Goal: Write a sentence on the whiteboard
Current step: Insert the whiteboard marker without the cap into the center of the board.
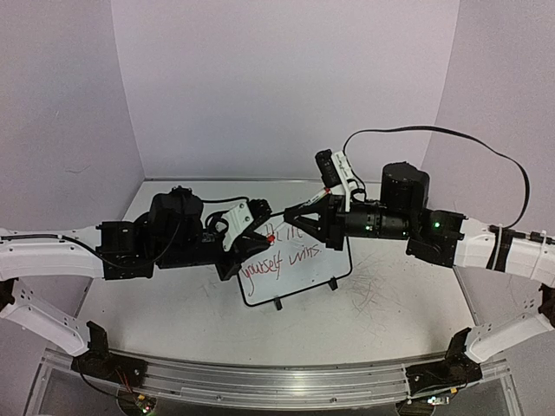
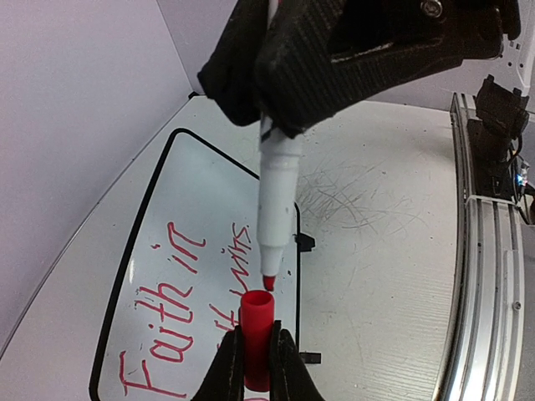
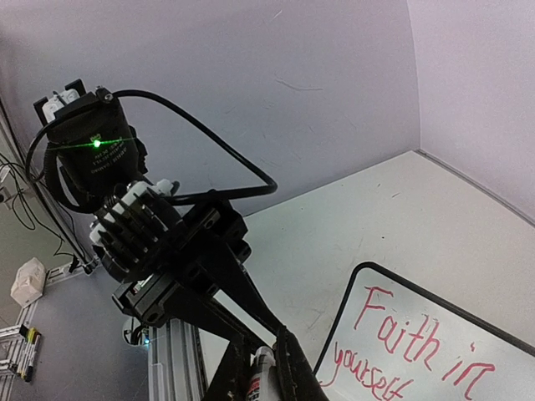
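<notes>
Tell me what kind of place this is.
Most likely a robotics lab test cell. A left arm and a right arm are bolted to an aluminium rail at the edge of a scratched tabletop. Plain lilac walls enclose it, and a small whiteboard lies between the arms.

Board: whiteboard [image 1: 303, 276], small and white, thin black frame, rounded corners.
Writing: red ink, 2 lines, "Faith in" over "yourself wins".
Pose: face up, skewed, right end farther back.
Spot: middle of the table, 2 black feet showing at its near edge.
</notes>
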### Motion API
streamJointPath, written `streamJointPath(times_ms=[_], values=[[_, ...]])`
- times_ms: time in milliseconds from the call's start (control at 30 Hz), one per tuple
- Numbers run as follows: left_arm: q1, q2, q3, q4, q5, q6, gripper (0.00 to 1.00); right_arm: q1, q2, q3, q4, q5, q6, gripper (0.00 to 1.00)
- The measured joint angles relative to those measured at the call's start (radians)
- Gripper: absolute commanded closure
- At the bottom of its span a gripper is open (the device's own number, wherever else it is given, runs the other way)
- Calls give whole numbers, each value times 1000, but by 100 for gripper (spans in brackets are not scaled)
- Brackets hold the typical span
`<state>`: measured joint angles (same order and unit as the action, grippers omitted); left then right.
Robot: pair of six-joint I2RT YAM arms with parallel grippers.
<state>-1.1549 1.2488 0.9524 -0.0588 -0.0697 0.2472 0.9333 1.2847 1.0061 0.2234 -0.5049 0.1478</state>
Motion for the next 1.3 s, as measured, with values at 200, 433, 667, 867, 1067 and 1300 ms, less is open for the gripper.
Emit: streamJointPath(times_ms=[200,433,667,867,1067,1300], values=[[-4,0,0,2,-1,9,100,2,20,0,-4,21,0,100],[-4,0,0,5,-2,12,100,5,29,2,-7,44,1,100],[-4,0,0,5,-3,12,100,5,31,4,-8,55,0,100],[-4,0,0,9,-3,12,100,5,15,3,-11,74,0,100],[-5,0,0,9,-3,12,100,6,5,-2,-8,72,2,100],[-5,-5,-6,11,-3,12,100,10,6,-12,-9,71,3,100]])
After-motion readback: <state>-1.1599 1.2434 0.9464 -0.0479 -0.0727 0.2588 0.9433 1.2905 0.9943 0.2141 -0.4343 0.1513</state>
